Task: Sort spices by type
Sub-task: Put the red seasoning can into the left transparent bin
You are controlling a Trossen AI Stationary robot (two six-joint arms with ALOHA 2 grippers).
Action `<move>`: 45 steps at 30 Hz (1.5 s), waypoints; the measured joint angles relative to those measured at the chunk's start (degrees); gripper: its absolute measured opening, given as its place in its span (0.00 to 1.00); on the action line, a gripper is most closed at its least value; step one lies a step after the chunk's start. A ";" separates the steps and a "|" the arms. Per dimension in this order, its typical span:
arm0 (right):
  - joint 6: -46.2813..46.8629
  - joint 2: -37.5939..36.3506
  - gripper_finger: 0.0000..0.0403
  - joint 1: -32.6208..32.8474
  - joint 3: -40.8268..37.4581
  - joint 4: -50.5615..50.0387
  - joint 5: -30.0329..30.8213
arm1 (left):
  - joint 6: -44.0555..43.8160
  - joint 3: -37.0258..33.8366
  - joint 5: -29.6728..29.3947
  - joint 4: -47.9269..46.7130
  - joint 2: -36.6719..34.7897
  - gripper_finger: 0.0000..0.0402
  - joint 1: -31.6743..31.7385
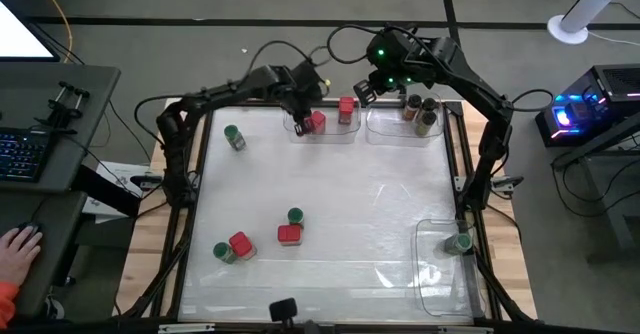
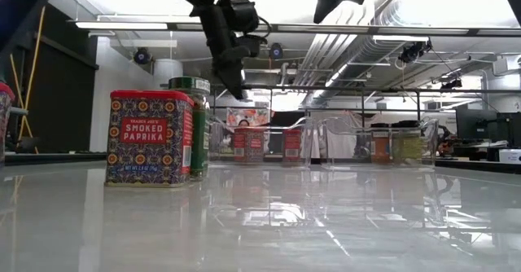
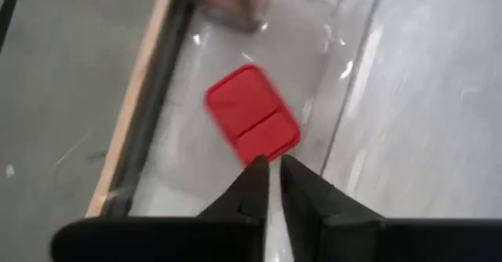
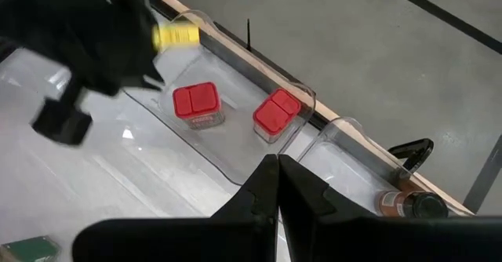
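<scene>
Across most of the overhead frame lies the white table, with both dark arms reaching in from its left and right sides. At the top centre sits a clear bin holding 2 red-capped jars, one toward its left and one toward its right. Just right of it a second clear bin holds 3 dark-capped jars. A third clear bin at the lower right holds 1 green-capped jar.

Loose on the table, a green-capped jar stands alone at the upper left. Lower left of centre, a red-capped jar touches a green-capped one; another red-capped jar sits just below a green-capped one.

The left gripper hangs over the left end of the first bin, right beside the left red jar; its fingers are pinched nearly together and hold nothing. The right gripper hovers near the top edge between the 2 upper bins, fingers closed and empty.

At the lower left edge, a person's hand rests on a side desk.
</scene>
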 joint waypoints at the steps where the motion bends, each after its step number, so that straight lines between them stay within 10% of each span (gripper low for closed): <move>1: 0.00 0.00 0.00 0.00 0.01 -0.03 0.00 | 0.78 -1.10 0.08 1.48 0.06 0.04 -0.38; 13: -0.02 0.00 0.00 0.00 0.01 -0.20 0.00 | 14.31 -8.14 10.46 6.19 0.06 0.00 1.07; 45: 0.24 0.04 0.00 0.52 0.02 0.25 0.00 | 23.99 -9.61 2.77 12.75 6.36 0.00 1.51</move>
